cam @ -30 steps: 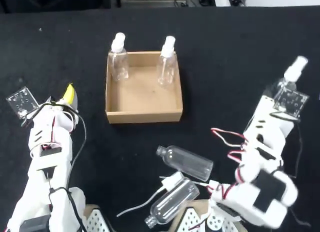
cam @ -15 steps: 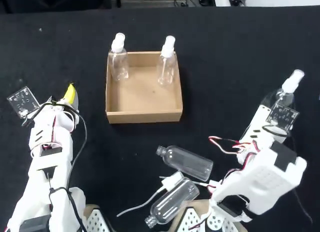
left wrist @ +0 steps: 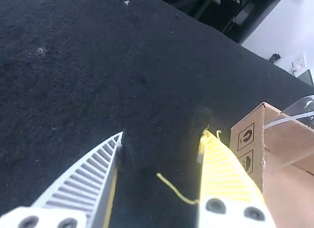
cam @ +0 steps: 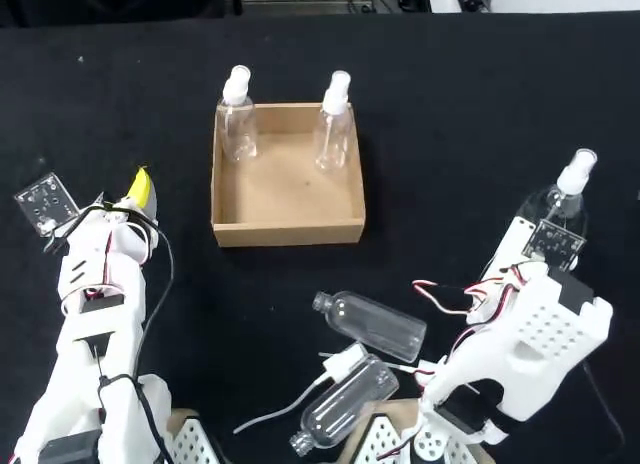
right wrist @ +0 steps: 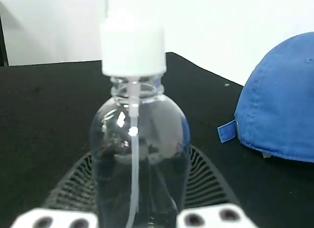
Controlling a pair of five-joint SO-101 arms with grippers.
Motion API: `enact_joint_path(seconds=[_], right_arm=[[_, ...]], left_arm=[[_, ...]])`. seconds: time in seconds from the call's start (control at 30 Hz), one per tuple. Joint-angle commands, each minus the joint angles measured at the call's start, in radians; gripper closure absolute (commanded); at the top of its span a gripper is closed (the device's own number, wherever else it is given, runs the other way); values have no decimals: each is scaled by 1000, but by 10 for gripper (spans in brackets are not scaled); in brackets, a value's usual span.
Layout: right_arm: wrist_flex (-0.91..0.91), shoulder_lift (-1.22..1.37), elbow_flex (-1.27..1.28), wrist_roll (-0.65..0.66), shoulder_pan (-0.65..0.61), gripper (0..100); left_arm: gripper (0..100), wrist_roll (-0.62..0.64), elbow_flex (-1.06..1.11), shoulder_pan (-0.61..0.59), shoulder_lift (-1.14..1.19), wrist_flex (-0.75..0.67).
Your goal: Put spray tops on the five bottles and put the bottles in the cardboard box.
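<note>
Your right gripper [right wrist: 140, 181], clenched around a capped bottle [right wrist: 140, 139], has drawn back toward the near left over the last second. The bottle is upright, well right of the box [cam: 288, 230]. That brings it hardly any closer to the box, so I'd judge you are repositioning before the drop. Two capped bottles [cam: 238, 119] stand in the box's far corners, and two open bottles [cam: 372, 324] lie near. Your left gripper [left wrist: 162, 144] has kept still left of the box, jaws spread. Two handling symbols [left wrist: 247, 147] mark the box's side, with no legible words.
</note>
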Motion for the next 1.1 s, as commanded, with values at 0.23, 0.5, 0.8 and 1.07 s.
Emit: enact_joint_path(seconds=[0.23, 0.5, 0.8, 1.07], right_arm=[[-15, 2, -22, 11, 12, 956], [-48, -4, 8, 12, 11, 894], [-69, 2, 10, 14, 12, 753], [-69, 2, 8, 14, 12, 776]], left_arm=[[780, 8, -7, 8, -5, -25], [780, 8, -8, 8, -5, -25], [780, 8, -8, 8, -5, -25], [780, 8, -8, 8, -5, -25]])
